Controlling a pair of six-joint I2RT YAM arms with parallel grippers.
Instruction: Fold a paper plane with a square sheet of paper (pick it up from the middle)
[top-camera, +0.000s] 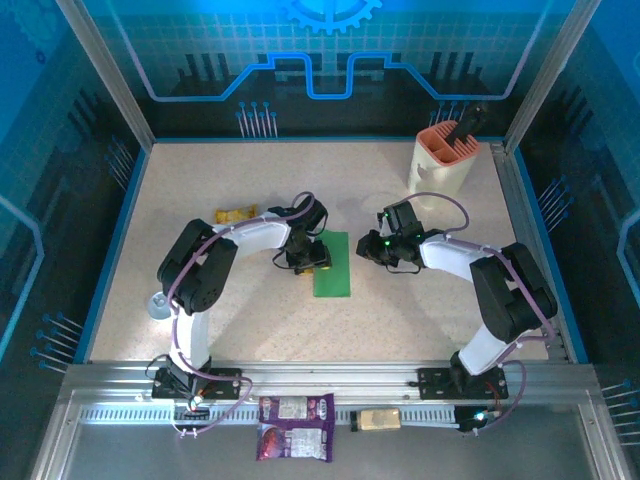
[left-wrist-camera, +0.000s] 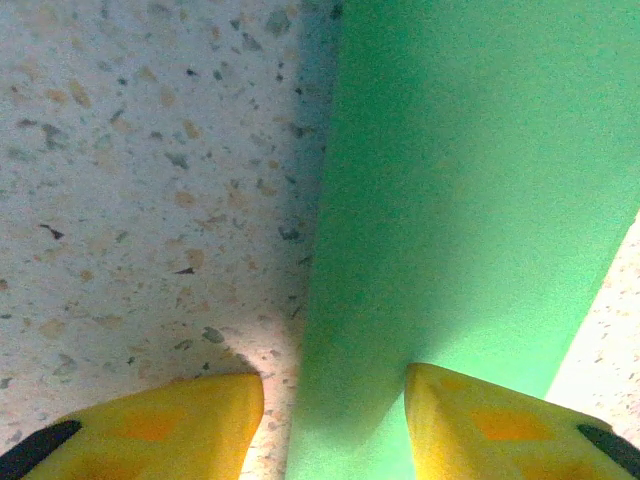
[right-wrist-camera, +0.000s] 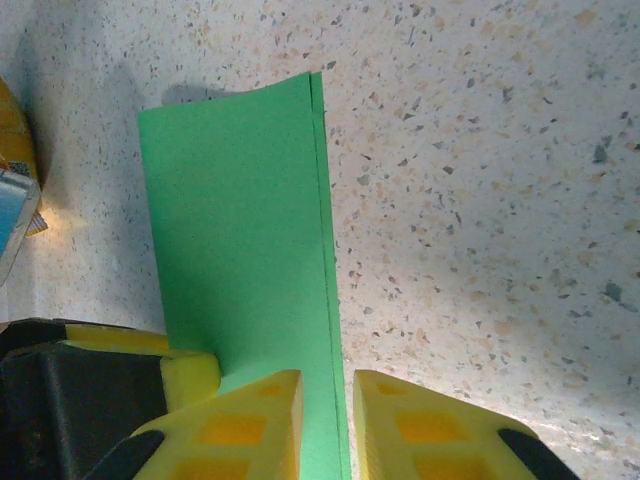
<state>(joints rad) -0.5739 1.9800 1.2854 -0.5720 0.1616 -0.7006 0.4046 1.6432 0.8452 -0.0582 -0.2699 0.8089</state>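
A: Top external, how many sheets?
B: One folded green sheet (top-camera: 332, 265), table (top-camera: 240, 320) centre. Left claw (left-wrist-camera: 333, 380) at its 9 o'clock edge, gaping, empty; right claw (right-wrist-camera: 327, 378) at 3 o'clock, narrow gap, hold unclear.

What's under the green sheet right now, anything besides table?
Speckled table shows all round the green sheet, and a second green layer shows along its edge. Whatever lies beneath its middle is covered.

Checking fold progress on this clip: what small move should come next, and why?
Probably press the left end effector down along the edge it straddles, to sharpen the fold: the square sheet of paper lies folded in half, and the right end effector sits over its double-layered edge.
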